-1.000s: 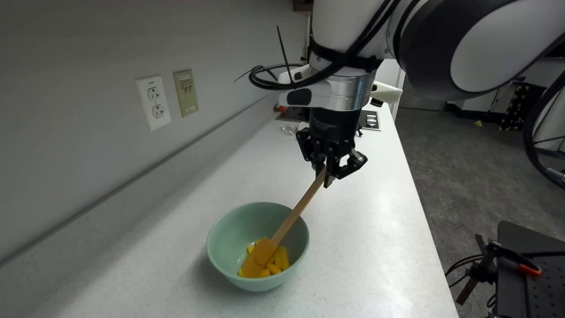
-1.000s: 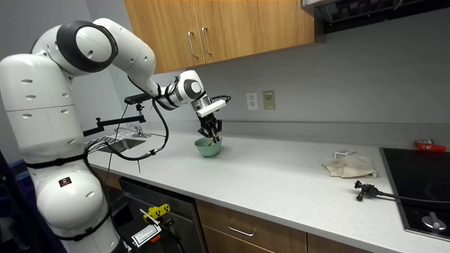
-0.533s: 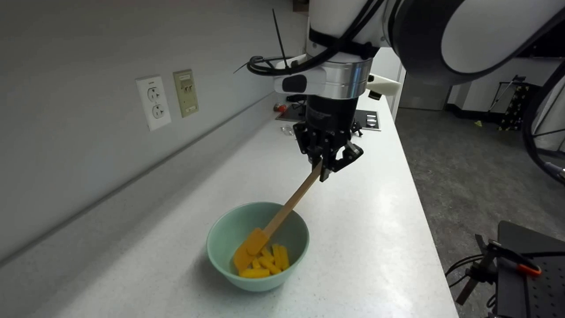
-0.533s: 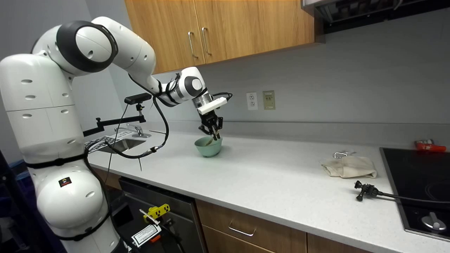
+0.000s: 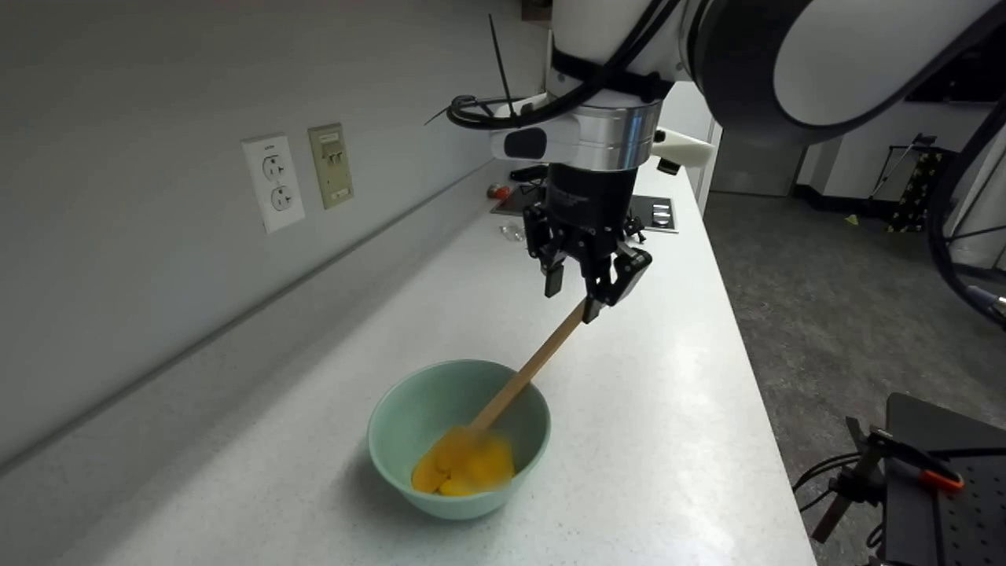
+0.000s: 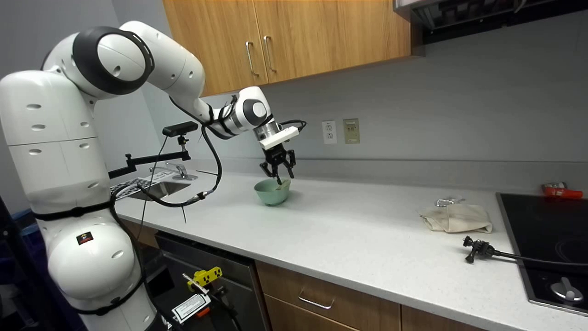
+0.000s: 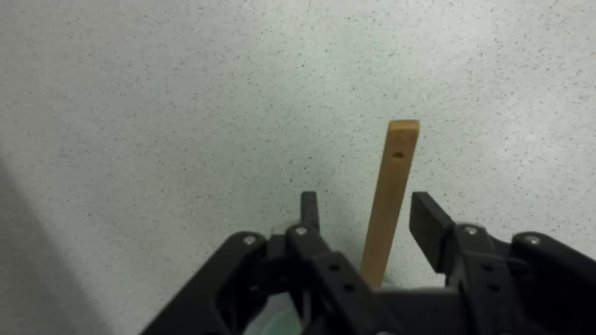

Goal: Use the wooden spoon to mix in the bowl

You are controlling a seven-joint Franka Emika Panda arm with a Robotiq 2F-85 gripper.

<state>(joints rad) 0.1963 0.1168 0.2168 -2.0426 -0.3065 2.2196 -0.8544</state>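
Note:
The bowl [image 5: 405, 424] is pale mint-green and stands on the counter; it also shows in an exterior view [image 6: 273, 197] and partly in the wrist view [image 7: 283, 323]. Yellow pieces [image 5: 486, 470] lie in it, blurred now. The wooden spoon [image 5: 534, 365] has its orange-yellow head in the bowl, and its tan handle leans over the rim, tilted up toward my gripper. My gripper [image 5: 574, 299] is open above the bowl's far right side. In the wrist view, the handle [image 7: 390, 190] passes between the spread fingers [image 7: 365, 200], apart from both, nearer the right one.
A wall with an outlet [image 5: 273, 182] and a switch plate [image 5: 331, 165] runs beside the counter [image 6: 344, 230]. A folded cloth [image 6: 457, 218], a black clamp mount [image 6: 480, 249] and a stovetop [image 6: 551, 239] are farther along. A sink [image 6: 161, 189] lies behind the arm.
My gripper rose slightly while holding the spoon, then its fingers opened and let go of the handle. The spoon's handle still leans up toward my gripper, and the yellow contents look blurred.

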